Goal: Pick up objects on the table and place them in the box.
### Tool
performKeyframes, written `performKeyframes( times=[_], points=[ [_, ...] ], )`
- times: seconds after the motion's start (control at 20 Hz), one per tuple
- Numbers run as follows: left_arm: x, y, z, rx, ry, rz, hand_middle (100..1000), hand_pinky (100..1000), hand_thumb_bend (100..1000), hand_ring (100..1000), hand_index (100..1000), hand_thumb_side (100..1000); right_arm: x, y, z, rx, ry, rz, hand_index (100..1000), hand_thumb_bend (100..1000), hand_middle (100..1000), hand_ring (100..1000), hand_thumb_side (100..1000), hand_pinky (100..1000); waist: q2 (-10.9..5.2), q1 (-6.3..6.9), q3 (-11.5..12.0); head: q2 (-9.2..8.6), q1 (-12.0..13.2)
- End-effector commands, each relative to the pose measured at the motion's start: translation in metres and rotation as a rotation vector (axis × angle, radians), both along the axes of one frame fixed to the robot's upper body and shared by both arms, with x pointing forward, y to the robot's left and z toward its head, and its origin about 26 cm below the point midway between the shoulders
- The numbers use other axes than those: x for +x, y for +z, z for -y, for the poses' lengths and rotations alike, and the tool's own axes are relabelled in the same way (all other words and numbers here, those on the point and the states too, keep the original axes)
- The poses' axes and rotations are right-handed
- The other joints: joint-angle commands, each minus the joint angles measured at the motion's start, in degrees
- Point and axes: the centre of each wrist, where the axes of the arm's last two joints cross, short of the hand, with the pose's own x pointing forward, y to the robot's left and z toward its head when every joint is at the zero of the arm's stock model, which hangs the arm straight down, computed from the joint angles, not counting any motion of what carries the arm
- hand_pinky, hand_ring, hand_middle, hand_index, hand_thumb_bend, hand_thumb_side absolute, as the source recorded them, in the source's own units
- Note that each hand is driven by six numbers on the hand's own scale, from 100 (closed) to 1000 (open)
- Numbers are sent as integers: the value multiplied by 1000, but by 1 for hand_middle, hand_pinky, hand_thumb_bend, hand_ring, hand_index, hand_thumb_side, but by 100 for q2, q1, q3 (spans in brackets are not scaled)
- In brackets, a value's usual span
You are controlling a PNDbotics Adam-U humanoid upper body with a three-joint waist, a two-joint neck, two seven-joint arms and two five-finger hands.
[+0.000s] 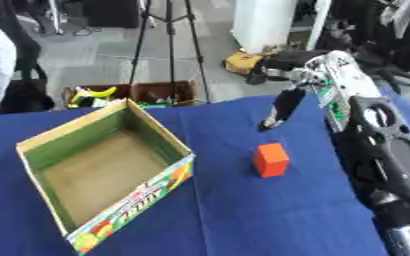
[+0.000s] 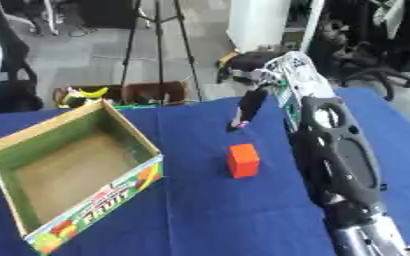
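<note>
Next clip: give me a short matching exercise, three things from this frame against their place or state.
Things:
1. orange block
2. box
3. right hand

Descriptions:
A. open-topped, nothing inside, on the left of the table
B. hanging above the blue cloth beyond the block, fingers pointing left
C. standing upright on the blue cloth, right of the box

Pairs: 1-C, 2-A, 3-B

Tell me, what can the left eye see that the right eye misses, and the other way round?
Only the left eye view keeps the box's left corner clear of the frame edge. Only the right eye view shows more blue table to the right of the arm. Both show the empty box, the orange block standing apart from it, and the right hand hanging beyond the block.
</note>
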Motion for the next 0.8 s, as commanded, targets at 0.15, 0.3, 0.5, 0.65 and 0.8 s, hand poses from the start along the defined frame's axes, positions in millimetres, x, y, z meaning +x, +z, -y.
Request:
performKeyframes(
  times=[0.15,0.3,0.5,0.65,0.8],
  points=[
    [-2,11,-3,39,3,21,648,384,398,591,903,823,-8,13,22,-170,58,-101,891,644,849,918,362,886,-140,5,-48,-9,33],
    [-2,11,-3,40,5,22,648,384,397,592,903,825,-13,11,31,-153,63,-97,890,648,849,917,366,885,-155,14,-70,-13,45],
    [-3,11,-4,41,8,20,649,384,396,592,903,826,-19,12,37,-136,81,-82,889,656,848,916,373,884,-193,22,-112,-14,54],
    [-3,11,-5,42,11,19,649,384,395,592,903,826,-20,11,38,-137,96,-81,888,658,848,916,374,885,-217,19,-143,-8,62],
    [-3,11,-5,42,15,18,649,384,394,592,903,825,-23,12,38,-150,117,-77,886,656,847,916,379,886,-232,13,-175,-2,70]
  ],
)
